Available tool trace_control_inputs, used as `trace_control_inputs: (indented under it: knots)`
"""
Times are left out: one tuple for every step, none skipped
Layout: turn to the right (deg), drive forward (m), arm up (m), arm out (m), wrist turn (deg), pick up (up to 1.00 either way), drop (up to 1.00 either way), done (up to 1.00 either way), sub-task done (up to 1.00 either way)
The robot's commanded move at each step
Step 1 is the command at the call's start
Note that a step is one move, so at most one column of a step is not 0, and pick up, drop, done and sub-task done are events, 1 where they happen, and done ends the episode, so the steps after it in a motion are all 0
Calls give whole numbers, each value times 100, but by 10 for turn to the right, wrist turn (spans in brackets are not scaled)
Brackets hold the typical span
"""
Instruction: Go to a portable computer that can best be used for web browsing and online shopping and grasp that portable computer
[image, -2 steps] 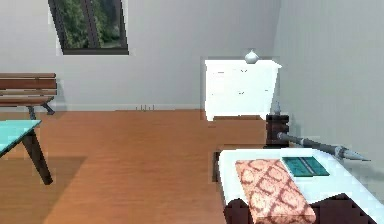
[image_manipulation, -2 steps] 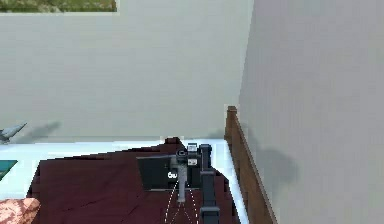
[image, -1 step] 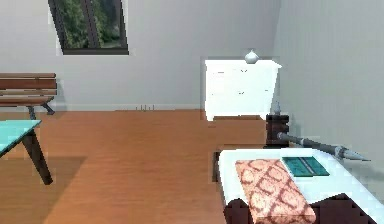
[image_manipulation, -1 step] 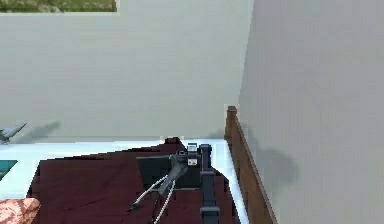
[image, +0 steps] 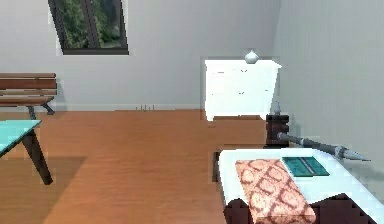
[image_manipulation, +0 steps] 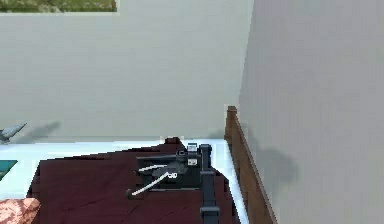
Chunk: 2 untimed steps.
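dresser: white, at the far wall by the corner. Its drawer fronts face you, so whatever's inside is hidden.
vase: small and pale, sits on top of the dresser. You can't see into it from here.
bed: low at the forward view's right, cut off by the bottom edge.
teal slab: flat, lies on the bed just beside the patterned pillow. Too small for you to tell if it's the laptop, but it's the nearest fit.
grey rod: long and pointed, at the bed's far edge. Can't make out what it is.
gripper: sits in front of the dark red blanket, near the headboard, well apart from the teal slab. Its fingers are spread, and it holds nothing.
arm: rises from the bottom edge, its base cut off.
table, bench, window: all cut off by the forward view's edges.
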Motion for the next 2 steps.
trace_control_inputs:
  knots:
    - [0, 0, 0, 0, 450, 0, 0, 0, 0]
    - [0, 0, 0, 0, 270, 0, 0, 0, 0]
